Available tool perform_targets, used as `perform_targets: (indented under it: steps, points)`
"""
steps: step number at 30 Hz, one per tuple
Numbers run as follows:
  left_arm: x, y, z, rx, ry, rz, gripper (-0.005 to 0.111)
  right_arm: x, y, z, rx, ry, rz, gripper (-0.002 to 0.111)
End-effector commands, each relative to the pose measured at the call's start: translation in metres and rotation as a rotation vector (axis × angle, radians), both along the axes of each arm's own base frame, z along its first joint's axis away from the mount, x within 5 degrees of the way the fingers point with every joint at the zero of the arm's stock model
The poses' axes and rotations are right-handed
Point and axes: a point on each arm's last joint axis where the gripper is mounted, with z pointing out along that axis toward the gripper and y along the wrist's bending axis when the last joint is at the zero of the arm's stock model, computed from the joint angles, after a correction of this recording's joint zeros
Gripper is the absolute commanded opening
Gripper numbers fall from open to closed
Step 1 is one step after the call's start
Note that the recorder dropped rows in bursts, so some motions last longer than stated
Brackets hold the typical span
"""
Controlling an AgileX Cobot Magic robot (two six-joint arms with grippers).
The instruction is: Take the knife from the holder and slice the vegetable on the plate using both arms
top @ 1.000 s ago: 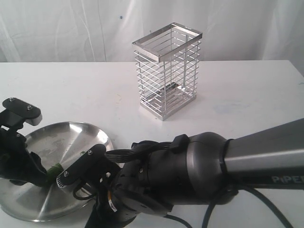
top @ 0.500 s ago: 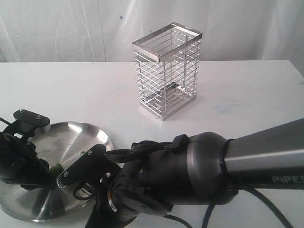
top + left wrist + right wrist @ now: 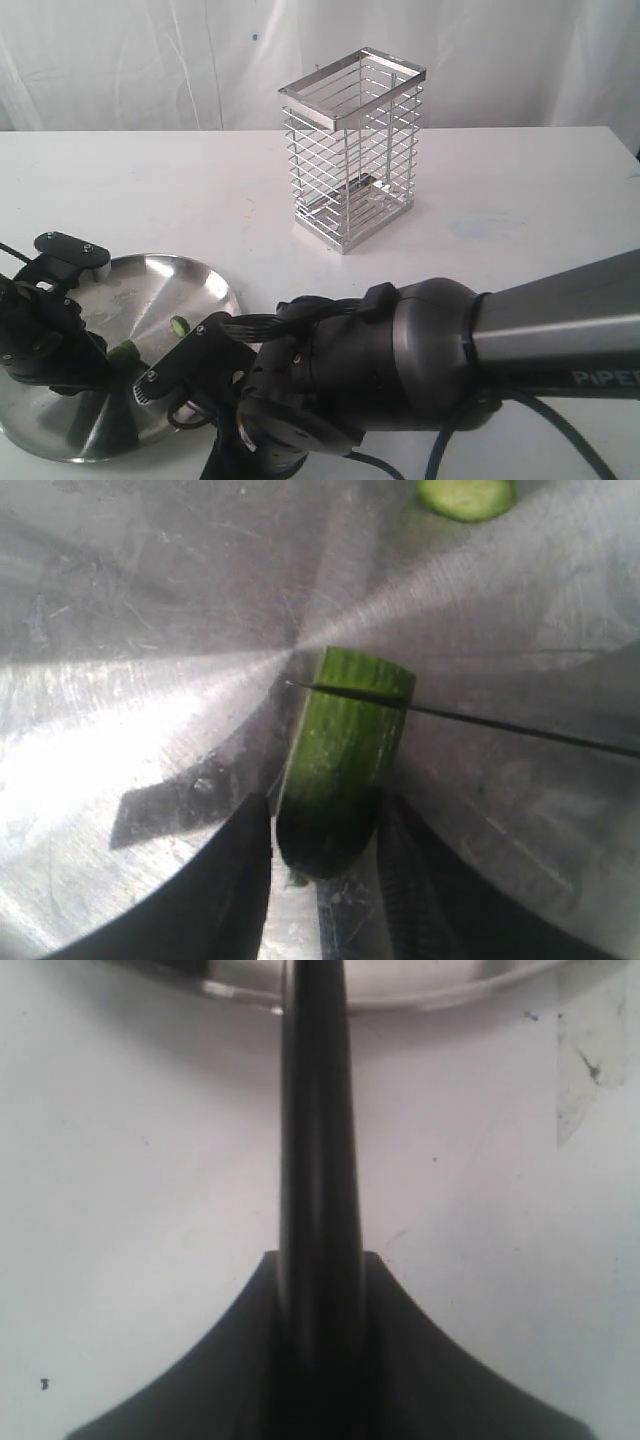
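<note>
Left wrist view, and we're right over the plate (image 3: 130,600). The vegetable (image 3: 345,750) lies on the brushed metal, its dark stubby end tucked between the left fingers (image 3: 235,890), one on each side. They sit hard beside the green skin, but whether they actually pinch it, I cannot tell. Across the vegetable, near the end away from those fingers, runs the knife (image 3: 500,723). Its thin black blade is seen edge-on, and the tip pokes just past the skin. One round slice (image 3: 466,495) lies apart on the plate, beyond that end.

Right wrist view now: the right fingers (image 3: 390,1380) are clamped on the knife's black handle, which runs straight out toward the plate's rim over the white bench (image 3: 130,1160).

Exterior view: the plate sits at the near left of the bench. The left arm (image 3: 45,330) hunches over its left side, and the bulky right arm (image 3: 450,350), marked PiPER, reaches across to it from the right. The holder (image 3: 352,150) stands upright toward the back, well apart from the plate.
</note>
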Motion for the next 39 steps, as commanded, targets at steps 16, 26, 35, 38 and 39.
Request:
perform_targets:
  steps: [16, 26, 35, 38, 39]
  points:
    - [-0.004, -0.002, -0.003, -0.021, 0.041, 0.012, 0.04, 0.015, 0.026, -0.005, -0.134, 0.029, 0.061, 0.0]
    - [-0.004, -0.002, -0.003, -0.021, 0.041, 0.012, 0.04, 0.008, 0.009, 0.019, -0.246, 0.042, 0.123, 0.0]
    - [-0.006, -0.003, 0.001, -0.028, 0.033, 0.013, 0.04, 0.021, 0.03, 0.011, -0.229, -0.007, 0.18, 0.0]
    - [-0.007, -0.003, 0.004, -0.031, 0.026, 0.012, 0.04, 0.025, 0.033, 0.007, -0.269, -0.013, 0.187, 0.0]
    - [-0.007, -0.003, 0.004, -0.031, 0.028, 0.011, 0.04, 0.025, 0.033, 0.004, -0.288, -0.013, 0.19, 0.0]
